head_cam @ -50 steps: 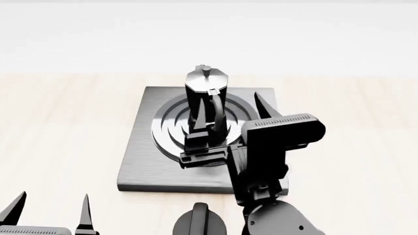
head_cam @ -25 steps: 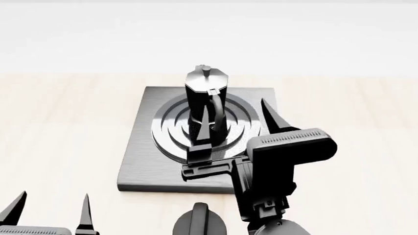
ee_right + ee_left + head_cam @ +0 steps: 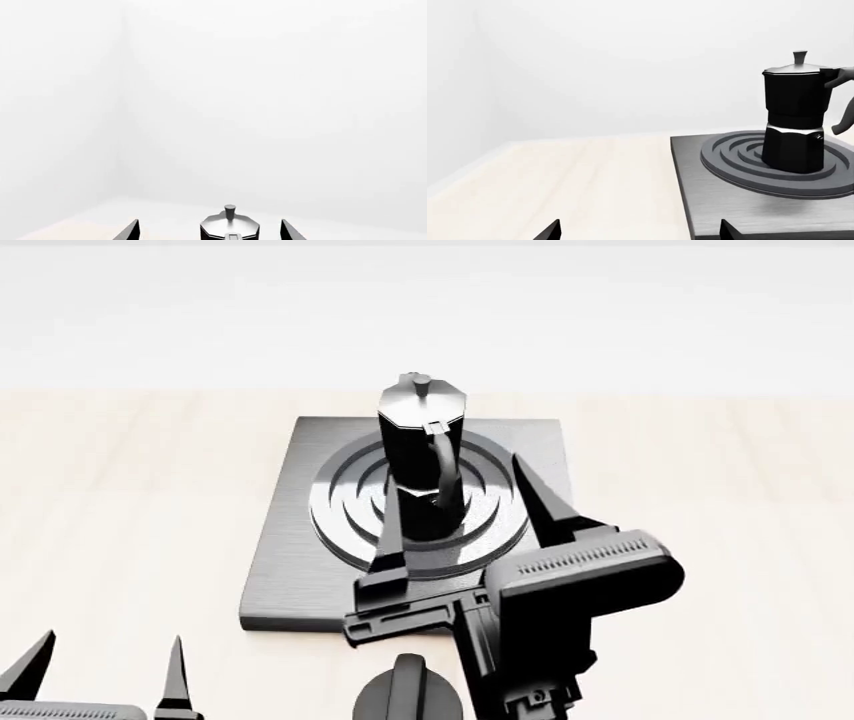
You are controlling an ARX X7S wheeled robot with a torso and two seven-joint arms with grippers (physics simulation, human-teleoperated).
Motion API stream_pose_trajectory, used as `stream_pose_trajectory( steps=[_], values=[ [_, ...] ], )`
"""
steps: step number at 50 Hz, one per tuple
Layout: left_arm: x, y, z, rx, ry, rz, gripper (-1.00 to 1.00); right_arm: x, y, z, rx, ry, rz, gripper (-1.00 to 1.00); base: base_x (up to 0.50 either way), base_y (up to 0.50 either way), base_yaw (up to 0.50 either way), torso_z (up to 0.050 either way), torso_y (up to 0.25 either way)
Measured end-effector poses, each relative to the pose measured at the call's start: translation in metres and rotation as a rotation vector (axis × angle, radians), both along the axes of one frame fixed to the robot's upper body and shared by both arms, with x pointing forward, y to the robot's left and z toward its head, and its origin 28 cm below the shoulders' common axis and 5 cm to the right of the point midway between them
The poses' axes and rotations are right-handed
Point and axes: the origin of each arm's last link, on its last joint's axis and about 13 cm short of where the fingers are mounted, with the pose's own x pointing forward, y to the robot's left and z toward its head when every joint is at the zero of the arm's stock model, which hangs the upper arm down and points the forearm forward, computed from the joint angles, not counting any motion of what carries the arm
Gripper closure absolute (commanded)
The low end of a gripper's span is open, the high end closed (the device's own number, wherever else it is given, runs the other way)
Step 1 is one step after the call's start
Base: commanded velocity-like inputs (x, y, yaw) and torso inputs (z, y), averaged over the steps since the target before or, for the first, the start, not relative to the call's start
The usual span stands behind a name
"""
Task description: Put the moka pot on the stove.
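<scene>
**Pot standing on the burner, both claws empty**

The right claw [image 3: 461, 510] is spread wide and holds nothing, its two fingers apart on either side of the pot's handle. The moka pot [image 3: 424, 455] stands upright on the ring burner of the stove [image 3: 287, 570], which lies on the pale worktop [image 3: 120, 500]. The left claw [image 3: 100, 670], low at the near edge, is parted and empty.

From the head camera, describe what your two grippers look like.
Both are matt black. The right gripper has two long fingers tapering to sharp points, mounted on a boxy block with a ribbed strip along its edge. The left gripper shows matching pointed tips. No cables or markings visible.
</scene>
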Motion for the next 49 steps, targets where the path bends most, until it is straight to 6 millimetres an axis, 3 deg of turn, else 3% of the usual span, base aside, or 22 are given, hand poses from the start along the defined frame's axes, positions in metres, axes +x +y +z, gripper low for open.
stream_pose_trajectory(
  steps=[49],
  values=[
    [0.004, -0.001, 0.001, 0.002, 0.000, -0.004, -1.00, -0.057, -0.001, 0.013, -0.013, -0.128, -0.013, -1.00, 0.00, 0.00, 0.00, 0.000, 0.000]
  ],
)
